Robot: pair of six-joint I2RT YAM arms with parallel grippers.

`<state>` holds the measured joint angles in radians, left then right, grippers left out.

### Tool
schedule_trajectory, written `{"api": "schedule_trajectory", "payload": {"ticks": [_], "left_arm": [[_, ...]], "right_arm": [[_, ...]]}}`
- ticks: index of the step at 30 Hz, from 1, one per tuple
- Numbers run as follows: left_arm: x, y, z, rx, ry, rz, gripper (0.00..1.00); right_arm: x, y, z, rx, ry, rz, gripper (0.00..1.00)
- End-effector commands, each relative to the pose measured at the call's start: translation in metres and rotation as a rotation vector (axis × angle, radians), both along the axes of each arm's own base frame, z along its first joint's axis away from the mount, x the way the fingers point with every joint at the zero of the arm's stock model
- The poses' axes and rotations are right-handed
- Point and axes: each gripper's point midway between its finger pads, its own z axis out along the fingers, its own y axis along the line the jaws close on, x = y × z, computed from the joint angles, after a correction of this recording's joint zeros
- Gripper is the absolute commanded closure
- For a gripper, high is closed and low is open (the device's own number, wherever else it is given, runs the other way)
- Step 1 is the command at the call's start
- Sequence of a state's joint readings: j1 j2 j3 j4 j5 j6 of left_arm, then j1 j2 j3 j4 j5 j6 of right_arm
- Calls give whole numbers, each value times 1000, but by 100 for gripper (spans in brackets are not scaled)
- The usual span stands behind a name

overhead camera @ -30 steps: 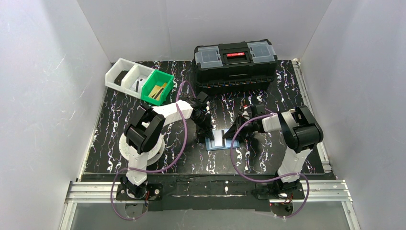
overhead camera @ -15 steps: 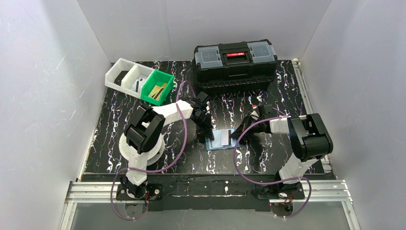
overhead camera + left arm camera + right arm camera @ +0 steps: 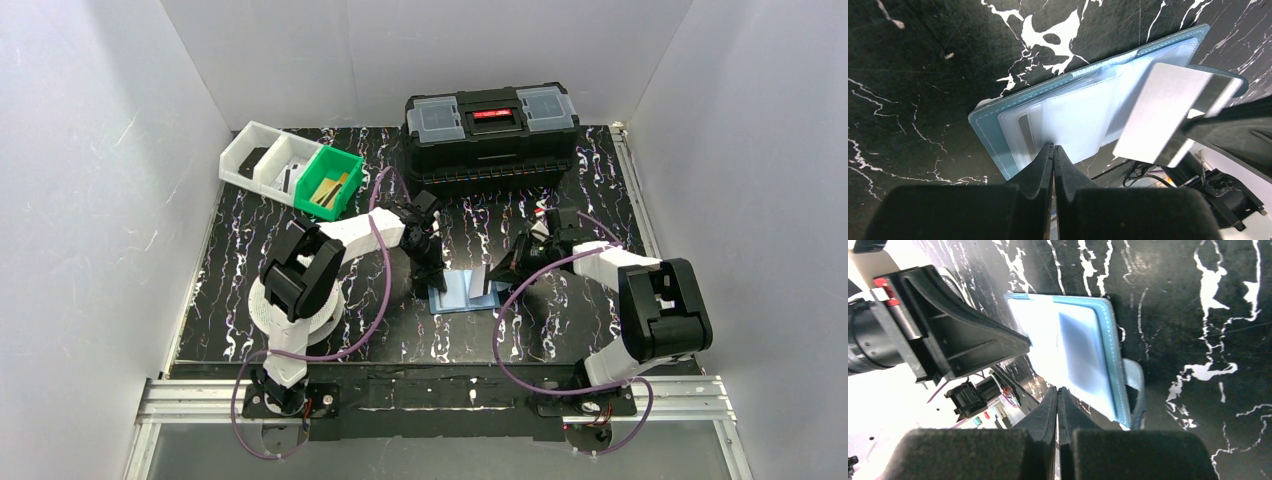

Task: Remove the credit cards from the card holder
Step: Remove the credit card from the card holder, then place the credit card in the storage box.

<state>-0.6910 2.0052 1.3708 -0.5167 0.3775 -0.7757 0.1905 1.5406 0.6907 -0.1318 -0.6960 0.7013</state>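
Card pinched in right claw | face visible from left wrist and top external views

The left arm reaches from its base up and rightward to the left side of the small flat blue folding card holder, with its wrist bent steeply down. The left gripper points at the holder's left half, its two black fingers pressed together with no gap, their tips touching the clear inner sleeve.

The right arm is folded at the elbow well right of the holder, and its forearm runs leftward to the holder's right edge. The right gripper is closed flat, pinching the edge of a thin silver-grey rectangular credit card that is tilted up over the holder's right half.
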Motion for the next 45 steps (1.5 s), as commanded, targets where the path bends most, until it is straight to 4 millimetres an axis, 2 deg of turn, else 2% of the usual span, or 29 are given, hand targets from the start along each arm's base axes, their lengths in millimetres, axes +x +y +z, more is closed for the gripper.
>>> {"api": "schedule_trajectory", "payload": {"ticks": [1,5,8,11,16,23,30,39,42,45], "left_arm": [[13,15,24,76,-108,0,94],[21,11,68,15,-188,-4,66],[22,13,92,-47,-212,5,55],[21,10,112,-172,-204,28,51],[20,-2,140,-411,-172,62,48],[19,-10,154,-548,-153,52,47],[20,-18,166,-635,-137,46,48],[19,-29,169,-743,-90,54,50],[19,-30,170,-759,-81,63,53],[20,-31,172,-773,-78,64,60]], "right_arm": [[11,1,30,12,-62,13,99],[17,5,45,37,-82,23,99],[19,9,57,71,-88,32,99],[21,15,69,132,-88,44,99],[22,26,94,260,-82,52,99],[22,34,123,376,-95,64,99],[20,37,136,432,-101,72,99],[18,44,149,512,-91,89,99],[17,47,149,517,-90,98,99],[16,49,146,514,-81,98,99]]}}
